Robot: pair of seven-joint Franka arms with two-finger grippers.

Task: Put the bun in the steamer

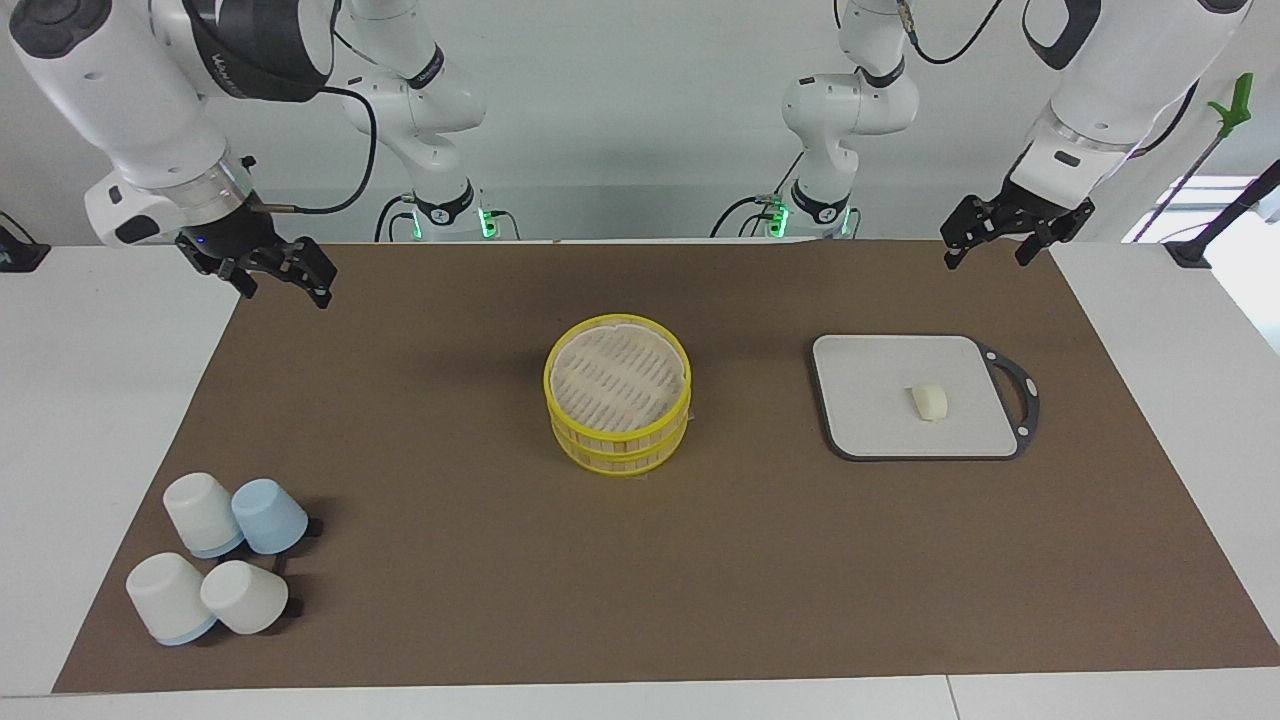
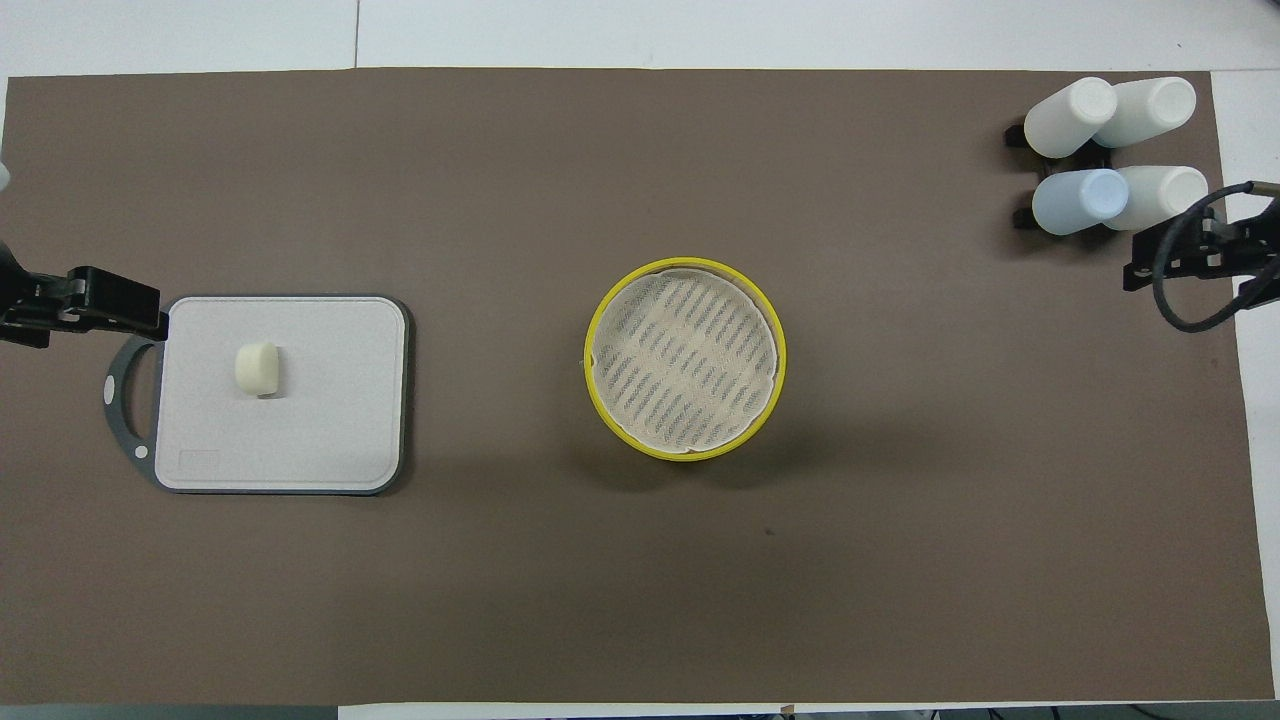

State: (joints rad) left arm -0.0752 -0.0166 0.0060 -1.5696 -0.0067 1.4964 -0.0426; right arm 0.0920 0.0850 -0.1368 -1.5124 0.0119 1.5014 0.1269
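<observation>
— Bench (image 1: 700,600) looked laid out: steamer (image 1: 617,400) mid-mat, lid off; grey board (image 1: 870,400) toward the left arm's end, bun (image 1: 929,402) lying on it.

— And the arms?

— Left gripper (image 1: 1005,240) and right gripper (image 1: 275,275) both hung empty, jaws apart. Bun's long axis ran nearly parallel to the board's short sides; a misaligned pinch could roll it. No lid would block placing.

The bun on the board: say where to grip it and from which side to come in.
Grip the bun across its short middle, coming straight down from above. It lies flat and alone on the grey board, so nothing blocks a top approach; its rounded ends would likely slip.
</observation>
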